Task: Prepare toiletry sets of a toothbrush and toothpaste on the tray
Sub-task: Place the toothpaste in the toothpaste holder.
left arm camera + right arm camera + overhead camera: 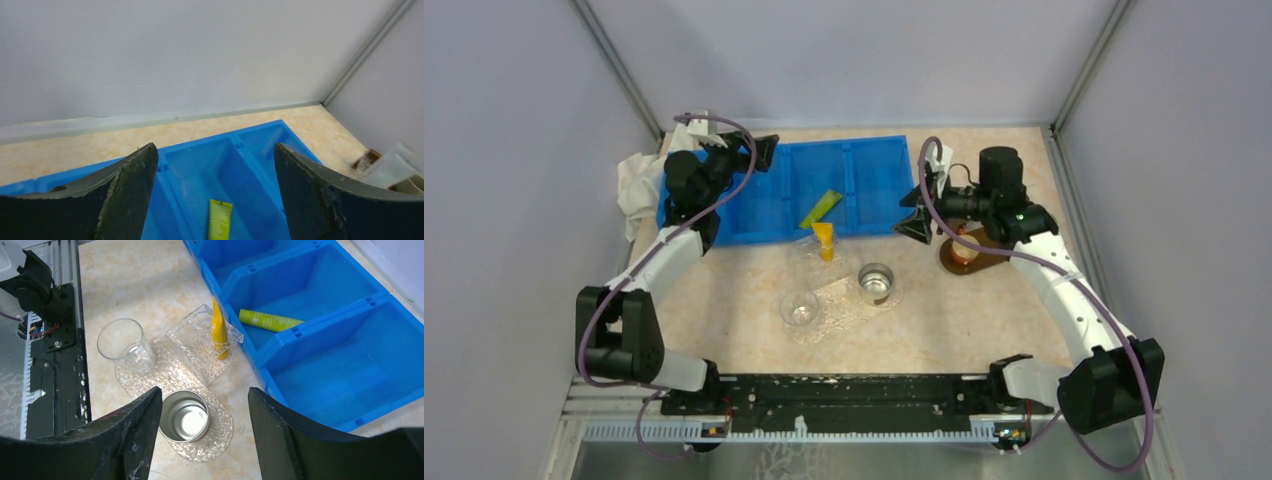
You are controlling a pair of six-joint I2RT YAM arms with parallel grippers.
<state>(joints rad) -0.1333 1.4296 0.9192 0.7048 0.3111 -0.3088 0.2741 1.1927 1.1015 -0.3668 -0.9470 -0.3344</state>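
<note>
A yellow-green toothpaste tube (821, 208) (270, 320) (220, 220) lies in the middle compartment of the blue divided bin (864, 170). A yellow toothpaste tube (825, 240) (220, 335) stands tip-down in a clear slotted holder (197, 335) at the back of the clear pebbled tray (839, 300) (170, 375). My left gripper (759, 150) (215, 150) hangs open over the bin's left part with nothing between its fingers. My right gripper (914, 222) (205, 392) is open above the table, beside the bin's right end. No toothbrush is in view.
On the tray stand a clear glass cup (800, 308) (125, 345) and a metal cup (876, 283) (185, 416). A white cloth (636, 185) lies left of the bin. A brown round object (969, 250) sits under the right arm. Grey walls close in the table.
</note>
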